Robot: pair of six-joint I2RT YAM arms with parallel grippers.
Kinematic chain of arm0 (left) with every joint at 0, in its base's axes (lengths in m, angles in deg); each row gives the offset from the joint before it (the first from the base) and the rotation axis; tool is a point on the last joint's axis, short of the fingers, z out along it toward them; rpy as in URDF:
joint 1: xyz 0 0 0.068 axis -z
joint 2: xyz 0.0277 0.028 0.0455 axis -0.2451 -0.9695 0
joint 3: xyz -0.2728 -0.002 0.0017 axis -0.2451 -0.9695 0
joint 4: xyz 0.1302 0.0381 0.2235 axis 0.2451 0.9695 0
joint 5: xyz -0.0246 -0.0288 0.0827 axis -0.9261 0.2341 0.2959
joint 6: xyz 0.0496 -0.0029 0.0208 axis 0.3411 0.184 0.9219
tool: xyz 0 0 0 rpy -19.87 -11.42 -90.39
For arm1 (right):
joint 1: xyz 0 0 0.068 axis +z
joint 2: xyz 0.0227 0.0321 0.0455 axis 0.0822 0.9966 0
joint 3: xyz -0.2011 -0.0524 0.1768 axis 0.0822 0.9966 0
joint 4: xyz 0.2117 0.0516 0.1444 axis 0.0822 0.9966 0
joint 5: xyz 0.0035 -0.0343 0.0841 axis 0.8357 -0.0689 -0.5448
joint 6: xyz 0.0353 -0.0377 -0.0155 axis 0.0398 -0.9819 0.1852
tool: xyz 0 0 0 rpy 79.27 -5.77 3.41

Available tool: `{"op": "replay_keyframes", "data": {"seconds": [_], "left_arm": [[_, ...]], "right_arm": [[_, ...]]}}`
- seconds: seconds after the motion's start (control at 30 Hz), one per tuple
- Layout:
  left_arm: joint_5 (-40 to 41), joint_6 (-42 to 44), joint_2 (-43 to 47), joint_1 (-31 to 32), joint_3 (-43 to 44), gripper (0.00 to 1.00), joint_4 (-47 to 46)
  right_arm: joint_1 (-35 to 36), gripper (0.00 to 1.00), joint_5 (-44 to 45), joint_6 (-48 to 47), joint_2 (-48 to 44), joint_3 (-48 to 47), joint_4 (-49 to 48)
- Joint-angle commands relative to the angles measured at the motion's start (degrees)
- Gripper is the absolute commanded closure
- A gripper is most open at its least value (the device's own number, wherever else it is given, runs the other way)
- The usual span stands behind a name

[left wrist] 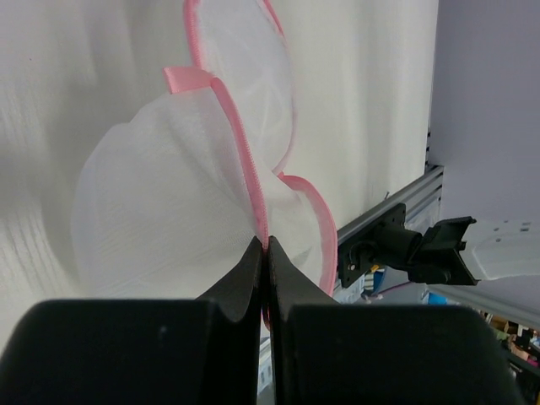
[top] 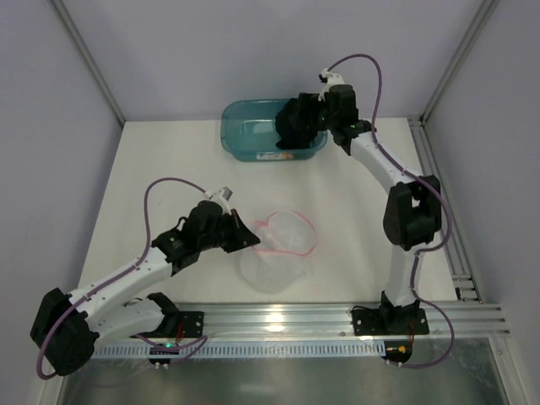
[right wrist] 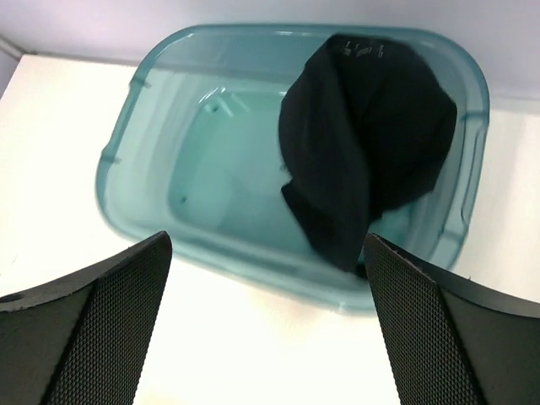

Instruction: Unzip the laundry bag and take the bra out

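Observation:
The laundry bag (top: 283,245), white mesh with a pink rim, hangs open from my left gripper in front of the left arm. My left gripper (top: 253,239) is shut on its pink rim (left wrist: 253,186), and the mesh (left wrist: 169,211) spreads out beyond the fingertips (left wrist: 267,245). The bra (right wrist: 363,143), a black fabric lump, is inside the right part of the teal tub (right wrist: 126,143), free of any finger. Over the tub's near rim hangs my right gripper (right wrist: 266,245), open wide with nothing between its fingers. Seen from the top, that gripper (top: 291,135) is above the tub (top: 245,126).
The tub stands at the table's far edge against the back wall. An aluminium rail (top: 337,316) holding both arm bases runs along the near edge, and another rail (top: 439,186) runs down the right side. Grey walls close off the left and right.

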Motion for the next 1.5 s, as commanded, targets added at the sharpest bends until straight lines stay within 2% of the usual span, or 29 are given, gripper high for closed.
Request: {"op": "replay_keyframes", "data": {"seconds": [0.0,0.03,0.17,0.3,0.47,0.5,0.53,0.6,0.8,0.87,1.1,1.33,1.47], "left_arm": [[0.9,0.3,1.7,-0.1,-0.7,1.00,-0.3],[1.0,0.5,1.5,-0.1,-0.6,1.00,-0.2],[2.0,2.0,1.1,-0.1,0.4,1.00,1.1],[5.5,4.6,0.2,-0.1,1.9,1.00,3.2],[8.2,7.4,-1.5,-0.1,3.7,1.00,5.7],[8.4,7.6,-1.9,-0.1,3.7,1.00,5.8],[9.1,8.5,-2.3,-0.2,3.6,1.00,5.9],[9.1,8.5,-2.5,-0.2,3.7,1.00,6.0],[8.6,7.7,-2.5,-0.3,3.5,1.00,5.7],[8.6,7.6,-2.1,-0.3,3.6,1.00,5.7],[8.5,7.3,-0.6,-0.3,4.0,1.00,6.5],[6.9,6.3,0.0,-0.3,3.6,1.00,5.5],[6.7,6.1,0.0,-0.2,3.6,1.00,5.1]], "right_arm": [[3.8,0.02,4.9,-0.4,-16.9,12.4,-7.8],[4.9,0.01,7.2,-0.9,-22.1,19.3,-9.5],[11.3,0.01,19.6,-0.3,-31.6,32.9,-6.9],[17.4,0.01,25.7,5.7,-39.1,46.2,-6.9],[19.7,0.01,25.7,12.4,-49.7,63.6,-8.8],[20.2,0.01,26.2,13.3,-54.0,66.0,-9.3],[21.4,0.01,25.0,17.4,-60.3,73.8,-9.7],[21.6,0.01,23.7,18.6,-64.1,76.9,-9.7],[22.3,0.03,16.2,31.9,-74.6,89.2,-13.7],[22.7,0.03,15.9,36.5,-75.4,91.2,-14.0],[24.1,0.04,17.4,41.1,-71.1,93.6,-13.5],[24.3,0.04,20.0,43.7,-61.3,94.4,-24.1],[24.2,0.07,18.5,45.4,-55.0,93.8,-29.8]]}}
